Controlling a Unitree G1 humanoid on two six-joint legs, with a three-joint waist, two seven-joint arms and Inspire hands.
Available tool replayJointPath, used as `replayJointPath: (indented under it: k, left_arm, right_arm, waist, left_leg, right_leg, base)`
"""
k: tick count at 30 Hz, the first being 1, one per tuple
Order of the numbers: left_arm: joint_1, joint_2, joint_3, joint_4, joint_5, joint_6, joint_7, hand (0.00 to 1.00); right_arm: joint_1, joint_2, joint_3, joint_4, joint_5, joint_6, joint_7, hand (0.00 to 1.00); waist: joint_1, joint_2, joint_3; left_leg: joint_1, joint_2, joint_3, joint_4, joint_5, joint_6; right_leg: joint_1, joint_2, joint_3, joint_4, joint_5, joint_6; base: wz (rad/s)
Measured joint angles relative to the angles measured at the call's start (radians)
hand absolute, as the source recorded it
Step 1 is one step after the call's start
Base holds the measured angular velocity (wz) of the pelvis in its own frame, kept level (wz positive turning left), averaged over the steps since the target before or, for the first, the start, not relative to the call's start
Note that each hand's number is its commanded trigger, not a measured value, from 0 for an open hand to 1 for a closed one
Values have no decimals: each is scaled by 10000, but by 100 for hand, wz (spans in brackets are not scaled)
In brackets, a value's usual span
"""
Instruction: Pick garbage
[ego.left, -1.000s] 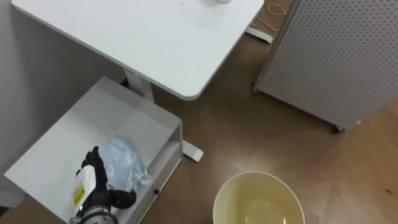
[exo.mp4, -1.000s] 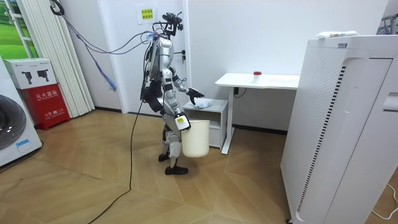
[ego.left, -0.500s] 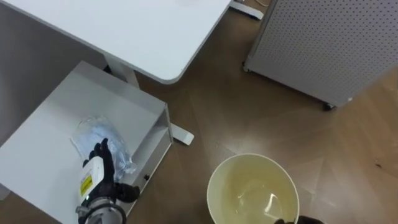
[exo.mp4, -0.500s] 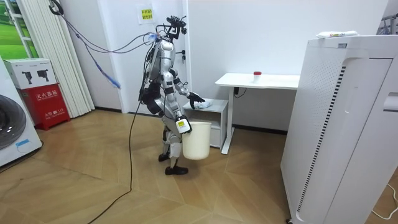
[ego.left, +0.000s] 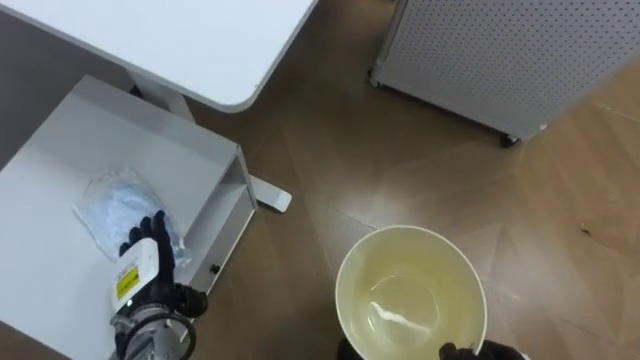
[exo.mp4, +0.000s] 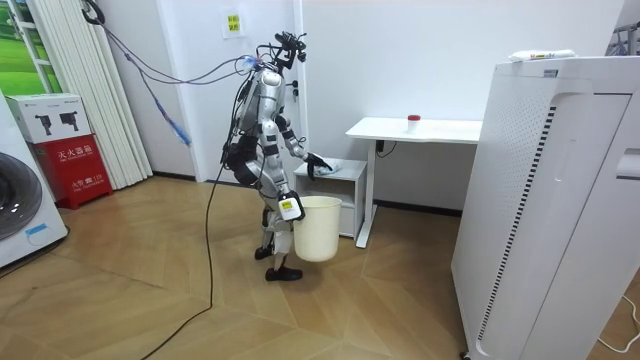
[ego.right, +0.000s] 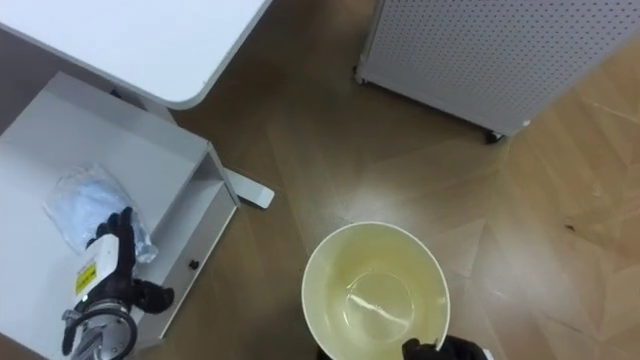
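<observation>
A crumpled clear, bluish plastic bag (ego.left: 112, 203) lies on top of a low white cabinet (ego.left: 60, 150). My left hand (ego.left: 148, 268) hovers at the bag's near right edge. It is open, with fingers straight and fingertips over the plastic, and nothing is gripped. A cream bucket (ego.left: 410, 292) hangs low on the right above the wooden floor, empty inside. My right hand (ego.left: 478, 351) is curled over the bucket's near rim. In the room view I stand beside the cabinet (exo.mp4: 335, 185), left hand (exo.mp4: 314, 163) out over it, the bucket (exo.mp4: 318, 226) at my thigh.
A white desk (ego.left: 190, 40) overhangs the cabinet at upper left, its foot (ego.left: 270, 198) on the floor beside the cabinet. A white perforated panel (ego.left: 520, 50) stands at upper right. The room view has a tall white appliance (exo.mp4: 560, 200) on its right.
The eye view has swung down and right, bringing more of the bucket in. My left hand has shifted from the bag's left side to its near right edge. The bag has stayed put.
</observation>
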Motion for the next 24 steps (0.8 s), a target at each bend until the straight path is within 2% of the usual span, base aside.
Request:
replayJointPath:
  k: [3,8,21,24]
  left_arm:
    - [-78,306,46,-12,373,142,88,100]
    - [-140,476,31,-3,476,354,129,100]
    - [485,437,-404,34,892,547,127,100]
    - [532,204,-404,27,870,534,269,100]
  right_arm:
    - [15,5,25,-174,-10,90,-113,100]
    - [45,9,51,-454,16,284,-296,100]
    - [0,70,427,-313,55,287,-323,100]
    - [-9,137,423,-196,60,157,-334,100]
  waist:
    - [14,2,-1]
    - [42,-6,-9]
    - [52,-41,-30]
    - [74,-39,-30]
  left_leg:
    - [10,1,-28,-1,4,-19]
    - [58,-19,-33,5,5,-17]
    - [408,-19,66,-82,22,-39]
    - [426,-5,66,-112,24,-40]
  right_leg:
    - [15,-2,-41,4,-12,-20]
    - [83,-27,-58,5,-13,-16]
    - [322,-16,44,-1,-3,-17]
    - [352,14,42,-83,25,-4]
  base:
    - [0]
    - [1]
    - [-1]
    - [0]
